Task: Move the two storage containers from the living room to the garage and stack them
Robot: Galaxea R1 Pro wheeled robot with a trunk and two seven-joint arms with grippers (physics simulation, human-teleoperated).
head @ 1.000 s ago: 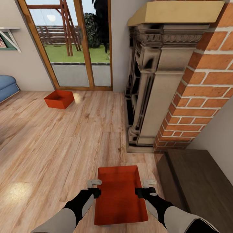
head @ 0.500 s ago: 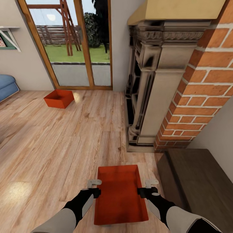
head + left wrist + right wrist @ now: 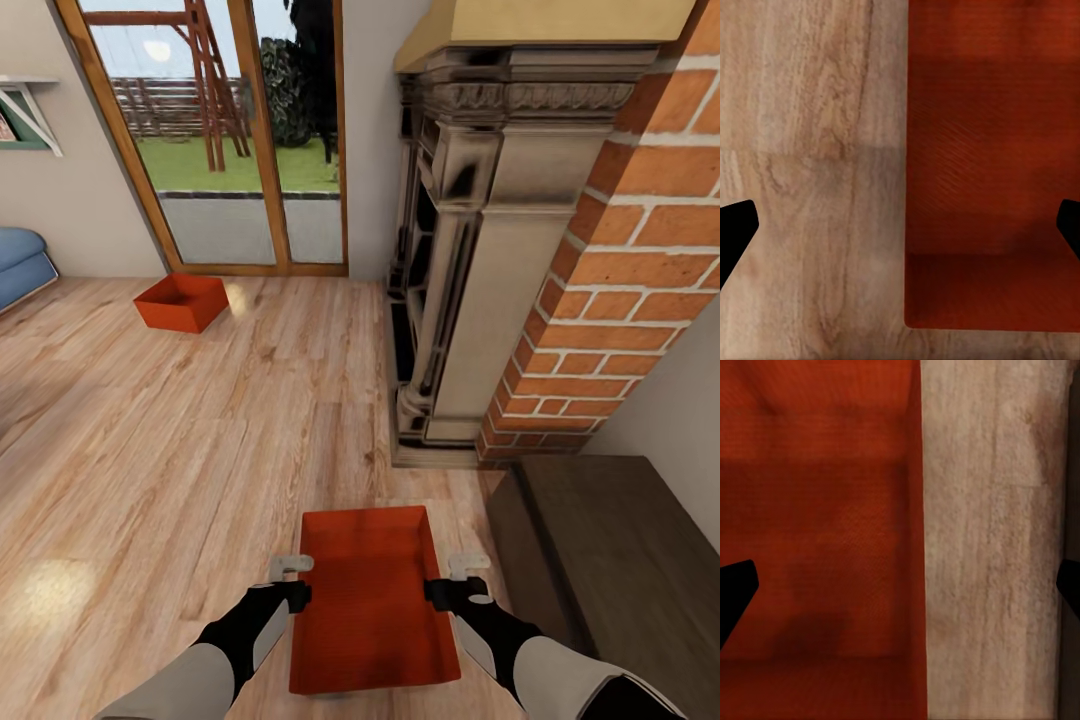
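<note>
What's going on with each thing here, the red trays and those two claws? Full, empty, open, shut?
Near storage container: empty, flat on the wood floor between the claws.
Far storage container: empty, upright on the floor by the glass doors.
Left claw: open, straddling the near container's wall.
Right claw: open, straddling the opposite wall.
Glass doors: shut.

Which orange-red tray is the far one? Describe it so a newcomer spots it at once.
Find the wood-framed glass doors at the back of the room. On the light wood-plank floor just before them sits an orange-red shallow rectangular open-top tray, turned at an angle. Unlike its twin between the robot's arms, it sits alone, far from both.
</note>
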